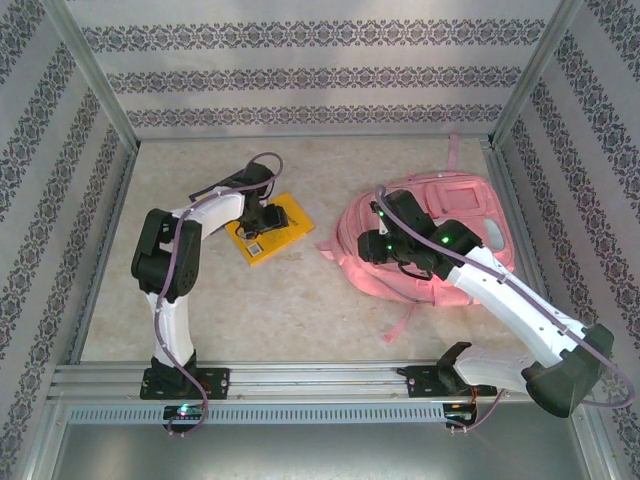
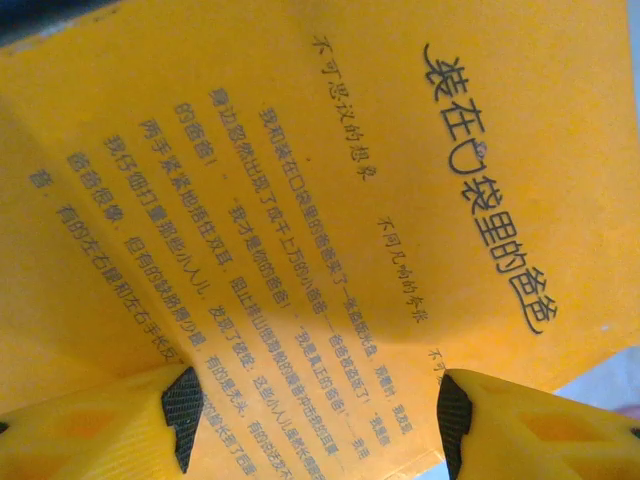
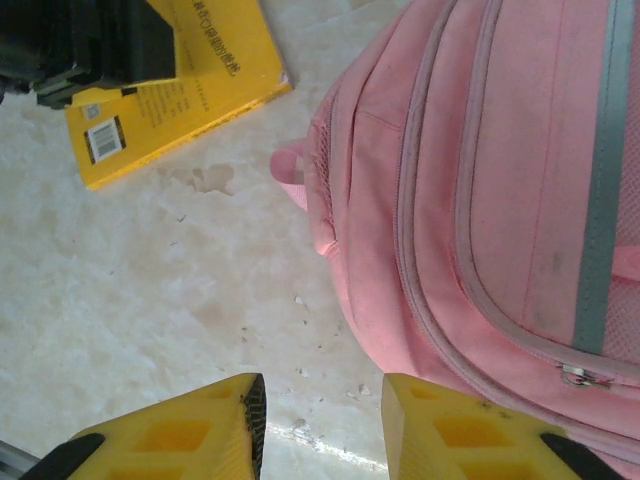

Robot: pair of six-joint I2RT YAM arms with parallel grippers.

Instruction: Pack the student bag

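Top external view gives me both arms at once. My left arm rises from its base, folds at a high elbow and reaches right, so the left gripper (image 1: 262, 215) hangs over a yellow paperback book (image 1: 275, 232) lying flat on the marbled table (image 1: 300, 310). My right arm swings out to the right, bends low near the rail and runs back up and left, which puts the right gripper (image 1: 378, 245) at the left edge of the student bag (image 1: 470, 215). I count two arms, two books and one bag. On the left wrist view the fingers stand well apart over the book's printed cover, and I cannot tell whether the black pads (image 2: 183, 415) touch it. On the right wrist view the right gripper's jaws are parted with bare table between them and nothing held, the pink fabric just beside the right finger. The bag lies flat on the right half of the table, front face up, well apart from the book. Its long axis runs roughly across the table, the rounded end toward the book. One pink strap (image 1: 455, 150) trails toward the far wall and another (image 1: 400, 322) toward the near rail. A grey reflective strip (image 3: 600, 180) runs down its front.
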